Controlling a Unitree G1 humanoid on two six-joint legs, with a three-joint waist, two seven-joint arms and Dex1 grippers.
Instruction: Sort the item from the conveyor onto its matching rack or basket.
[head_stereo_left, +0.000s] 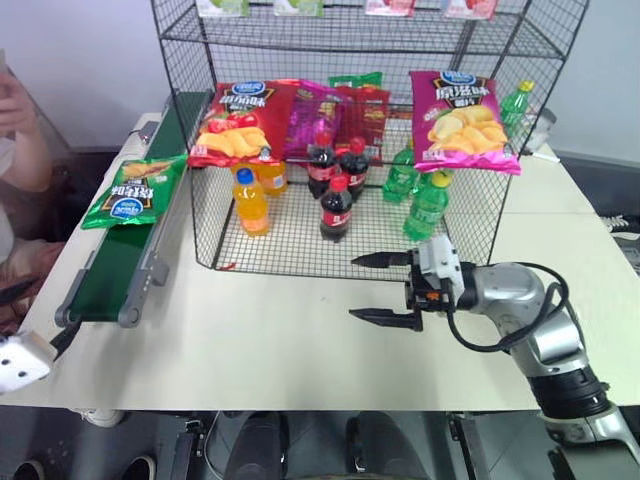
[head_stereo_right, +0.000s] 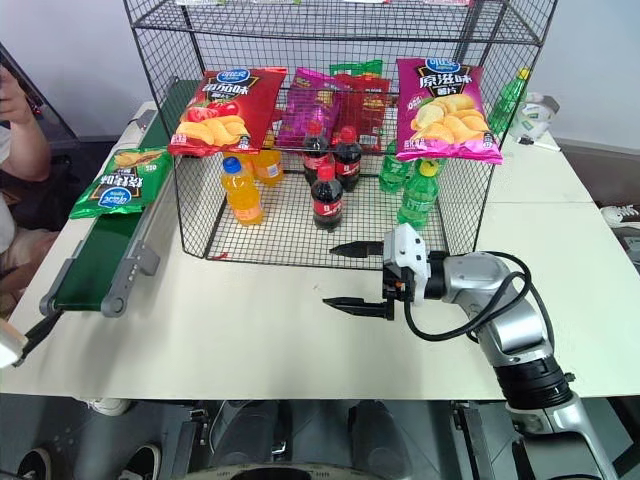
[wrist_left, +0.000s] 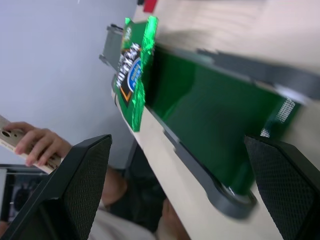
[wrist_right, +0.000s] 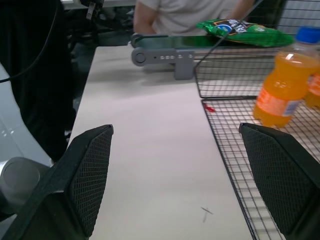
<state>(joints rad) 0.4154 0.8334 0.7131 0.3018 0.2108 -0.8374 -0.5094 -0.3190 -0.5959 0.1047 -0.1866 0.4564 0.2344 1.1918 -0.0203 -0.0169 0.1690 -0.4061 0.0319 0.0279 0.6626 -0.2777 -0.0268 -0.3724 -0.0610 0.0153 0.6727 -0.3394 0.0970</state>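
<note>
A glossy green crisp bag (head_stereo_left: 135, 190) with a round blue logo and a picture of yellow crisps lies flat on the long dark green conveyor belt (head_stereo_left: 118, 268) with pale grey side rails, overhanging the belt's left rail. The left gripper (wrist_left: 185, 192), near the belt's front end, has its 2 black fingers (wrist_left: 82, 180) spread wide, holding nothing. Right of the belt stands the tall black wire-grid rack (head_stereo_left: 300, 240). In front of the rack, the right gripper (head_stereo_left: 388, 288) hovers over the pale table (head_stereo_left: 260, 340), fingers apart and empty.
</note>
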